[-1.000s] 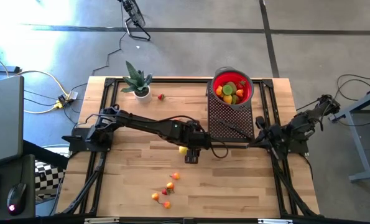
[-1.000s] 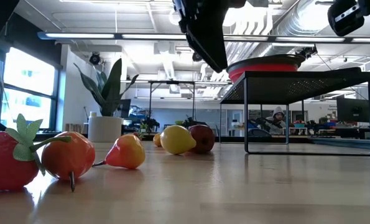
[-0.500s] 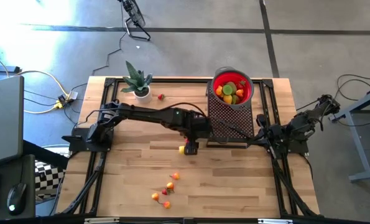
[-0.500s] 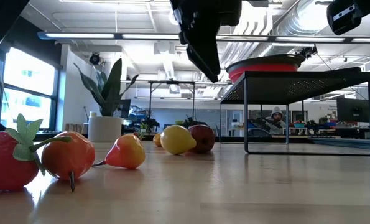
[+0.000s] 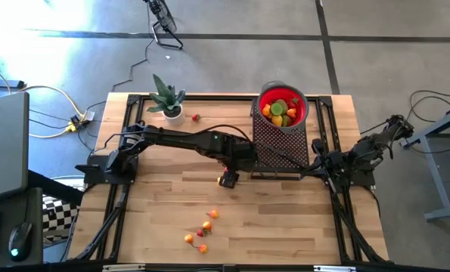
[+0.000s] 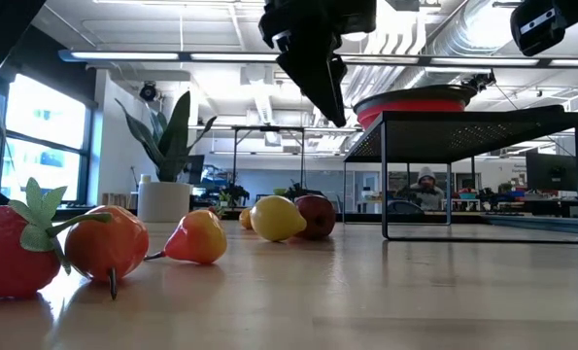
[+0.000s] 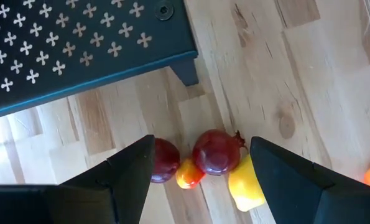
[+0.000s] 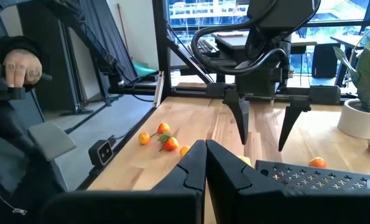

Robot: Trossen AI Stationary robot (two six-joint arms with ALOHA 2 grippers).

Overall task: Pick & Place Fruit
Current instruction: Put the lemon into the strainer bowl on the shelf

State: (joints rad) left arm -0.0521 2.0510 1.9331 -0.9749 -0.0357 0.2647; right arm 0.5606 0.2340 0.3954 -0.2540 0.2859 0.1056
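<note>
No readable writing; left claw [image 7: 200, 171] spread above fruit [image 7: 217, 152].

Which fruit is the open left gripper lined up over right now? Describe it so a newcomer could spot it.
Start at the black perforated metal stand that carries the red bowl. Just off its corner leg lies a small cluster of toy fruit, under the open left gripper. The target is the round dark-red pomegranate with a tiny crown, centred between the fingers, between the small orange-red fruit and the yellow lemon.

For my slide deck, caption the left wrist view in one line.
Open left gripper poised above a dark red fruit, flanked by a yellow fruit, near the perforated stand.
</note>
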